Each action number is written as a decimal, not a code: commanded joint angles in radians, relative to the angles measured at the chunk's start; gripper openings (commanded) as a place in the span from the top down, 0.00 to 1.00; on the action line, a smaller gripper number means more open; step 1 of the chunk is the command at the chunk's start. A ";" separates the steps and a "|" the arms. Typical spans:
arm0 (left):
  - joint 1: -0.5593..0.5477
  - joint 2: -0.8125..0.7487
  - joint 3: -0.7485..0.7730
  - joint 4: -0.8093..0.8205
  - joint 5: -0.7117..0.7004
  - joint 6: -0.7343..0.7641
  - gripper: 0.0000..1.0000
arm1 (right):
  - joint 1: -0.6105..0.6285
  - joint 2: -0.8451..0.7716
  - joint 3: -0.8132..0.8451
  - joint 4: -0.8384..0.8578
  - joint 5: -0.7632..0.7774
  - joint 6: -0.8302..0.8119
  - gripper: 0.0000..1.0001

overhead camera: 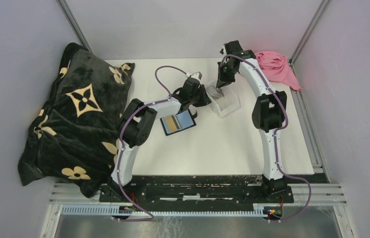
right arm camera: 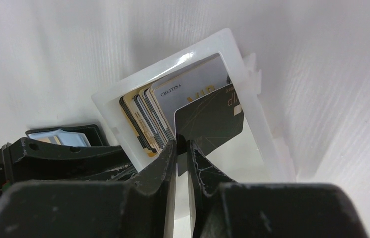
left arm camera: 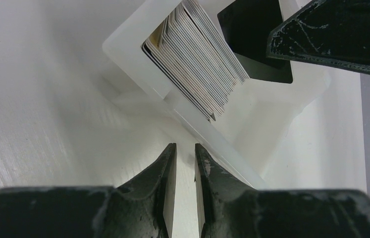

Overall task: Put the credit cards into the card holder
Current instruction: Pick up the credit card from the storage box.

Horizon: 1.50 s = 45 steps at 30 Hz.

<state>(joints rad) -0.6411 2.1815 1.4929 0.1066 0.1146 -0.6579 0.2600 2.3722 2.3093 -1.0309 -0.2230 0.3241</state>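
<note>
My right jaws (right arm camera: 183,144) stand narrow on the lower corner of one dark card (right arm camera: 210,126), which leans free of the rest just ahead of my tips. To do this well, I judge I should set the pinch square on that edge and draw the card straight up along its own plane, so it clears the rim of the clear tray (right arm camera: 108,101) without dragging its neighbours or tipping the tray. My left jaws (left arm camera: 185,148) are a thin slit with nothing in them, just short of the tray's near wall, placed to steady it if it shifts.

The count: one tray; one dark card at my right tips; behind it a tight stack of cards (left arm camera: 197,59), too many to number. One wallet (overhead camera: 178,123) lies open on the table (overhead camera: 222,148), off to the left of my right jaws.
</note>
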 commanded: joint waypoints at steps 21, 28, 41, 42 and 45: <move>-0.009 -0.146 -0.046 0.009 -0.053 0.066 0.66 | 0.001 -0.187 -0.022 0.006 0.185 -0.068 0.99; -0.006 -0.221 -0.085 -0.022 -0.090 0.094 0.61 | 0.002 -0.277 -0.093 0.025 0.164 -0.065 0.99; 0.002 -0.406 -0.221 -0.061 -0.105 0.137 0.58 | 0.050 -0.482 -0.287 0.055 0.005 -0.051 0.99; 0.005 -0.420 -0.228 -0.065 -0.095 0.144 0.57 | 0.063 -0.492 -0.291 0.051 -0.008 -0.050 0.99; 0.019 -0.473 -0.259 -0.058 -0.054 0.162 0.55 | 0.105 -0.512 -0.296 0.031 -0.050 -0.049 0.99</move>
<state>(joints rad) -0.6399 1.8103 1.2613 0.0349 0.0235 -0.5716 0.3099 1.9381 2.0163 -1.0092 -0.1883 0.2680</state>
